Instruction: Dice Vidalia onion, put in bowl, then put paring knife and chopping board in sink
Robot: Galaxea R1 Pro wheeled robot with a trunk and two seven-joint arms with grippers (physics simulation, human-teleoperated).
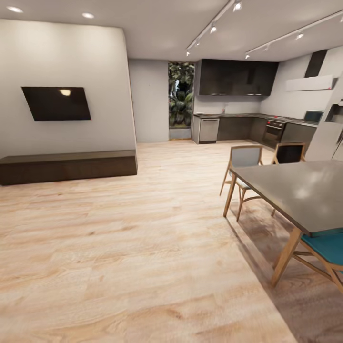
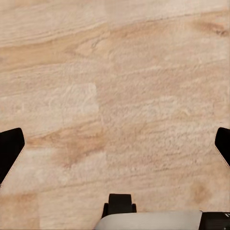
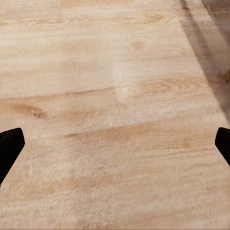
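Note:
I am in an open room, and the kitchen lies far off at the back right. Its grey countertop (image 1: pixel 238 116) runs over dark cabinet fronts. The sink, onion, chopping board, paring knife and bowl are too far away to make out. In the left wrist view my left gripper (image 2: pixel 115 148) is open over bare wood floor, its black fingertips (image 2: pixel 10 148) wide apart with nothing between them. My right gripper (image 3: pixel 115 148) is open too, also over the floor, its fingertips (image 3: pixel 9 146) at the picture's edges.
A grey dining table (image 1: pixel 305 190) with wooden legs stands close at the right, with chairs (image 1: pixel 243 166) around it and a teal seat (image 1: pixel 328 245) nearest. A low dark bench (image 1: pixel 66 166) and a wall screen (image 1: pixel 56 103) are at the left. Light wood floor (image 1: pixel 143 238) stretches toward the kitchen.

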